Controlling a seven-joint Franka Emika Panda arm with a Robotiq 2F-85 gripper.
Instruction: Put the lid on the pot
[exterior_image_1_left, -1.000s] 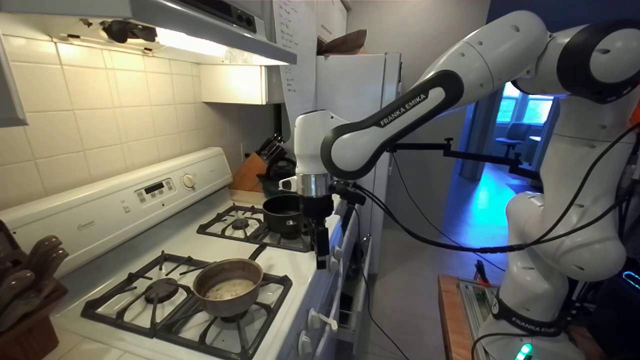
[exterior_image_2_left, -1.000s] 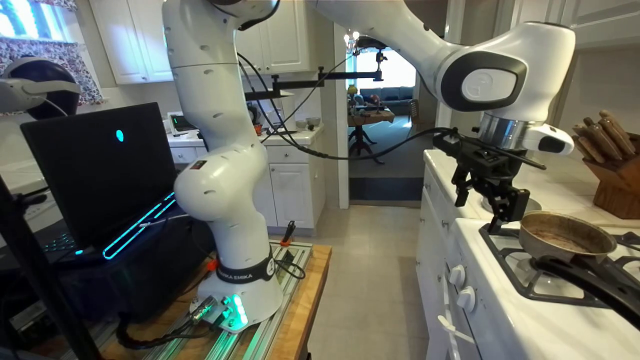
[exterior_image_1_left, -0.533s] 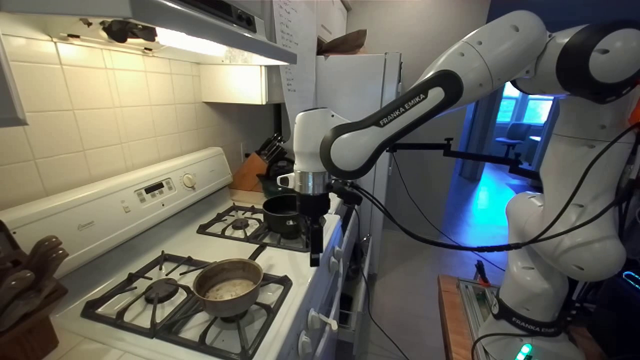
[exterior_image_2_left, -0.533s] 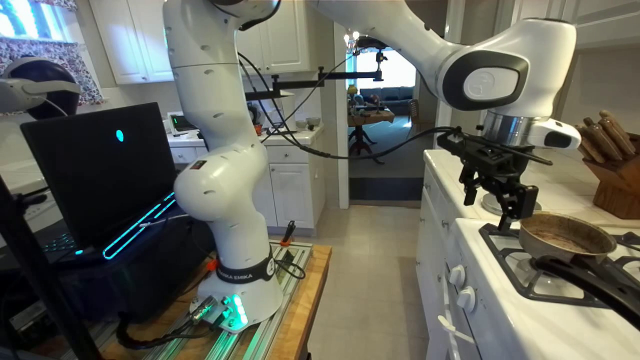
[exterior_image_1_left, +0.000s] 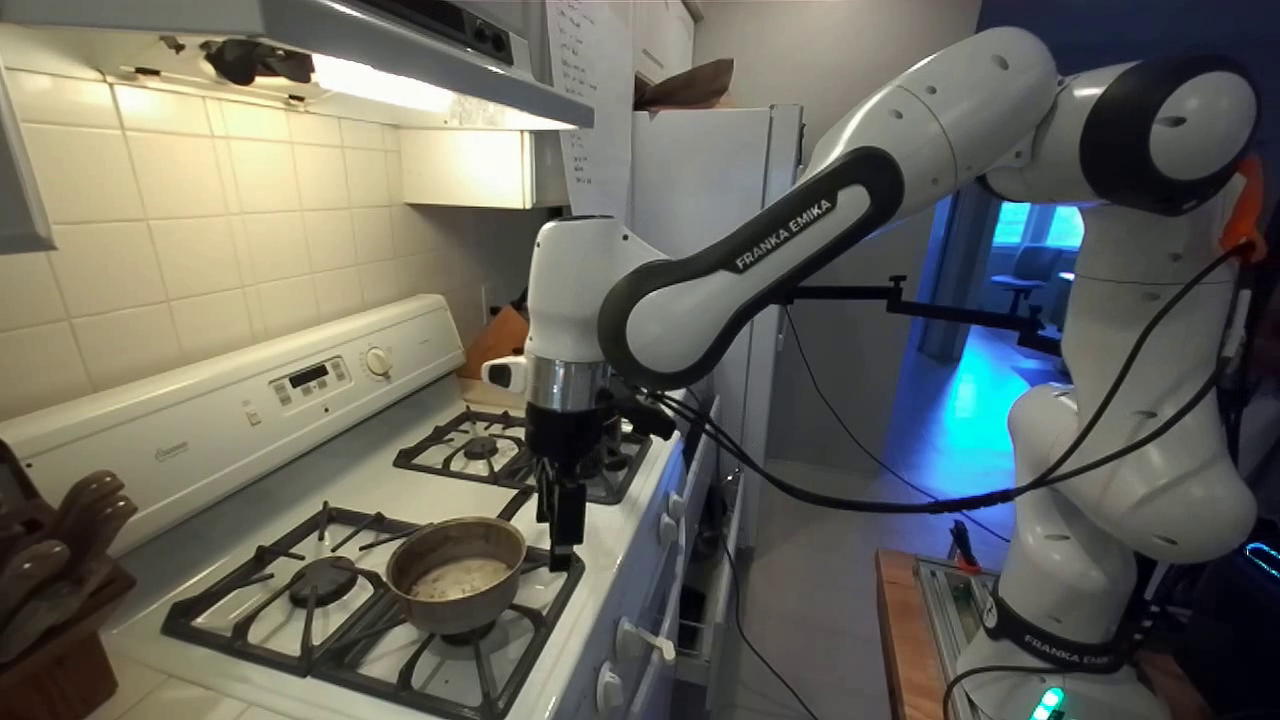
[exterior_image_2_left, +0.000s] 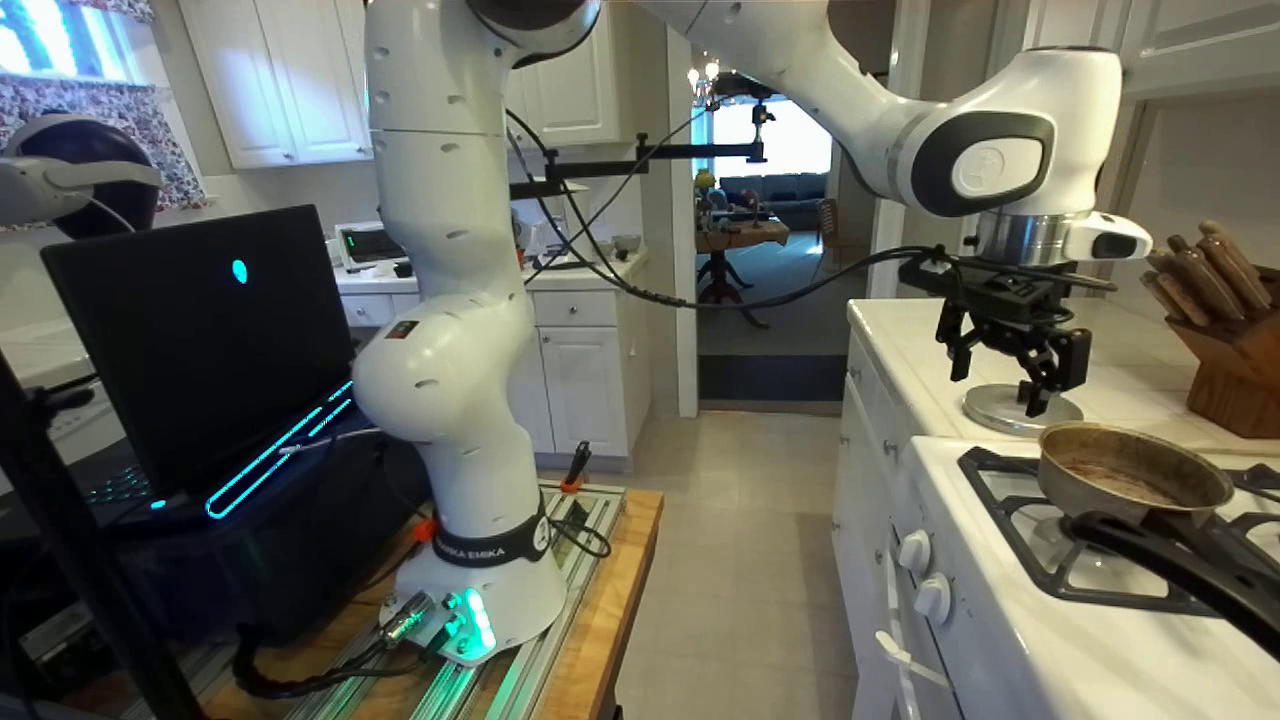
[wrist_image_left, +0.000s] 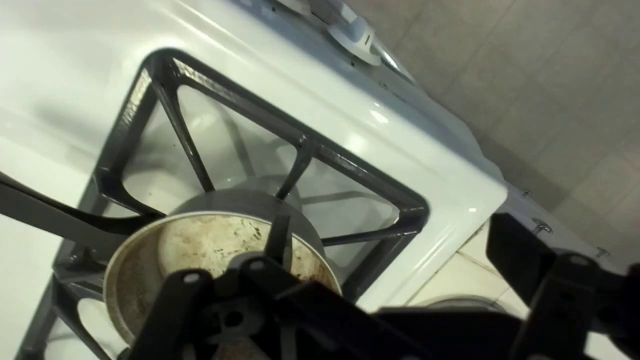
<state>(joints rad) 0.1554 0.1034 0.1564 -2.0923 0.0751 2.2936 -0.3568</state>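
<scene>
In an exterior view: the pot (exterior_image_1_left: 458, 578), shallow, dark outside, tan and stained within, sits on a black grate (exterior_image_1_left: 541, 640) of the stove (exterior_image_1_left: 430, 500). The gripper (exterior_image_1_left: 555, 545) points down near it; finger spread cannot be read from this angle.

In an exterior view: the lid (exterior_image_2_left: 992, 411) lies flat on the tiled counter (exterior_image_2_left: 905, 340), just past the stove edge. Gripper fingers (exterior_image_2_left: 1074, 358) stand apart; one tip overlaps the lid along this sightline, contact unclear.

Wrist view: fingers spread wide, one in front of the pot's inside, the other toward the counter.
</scene>
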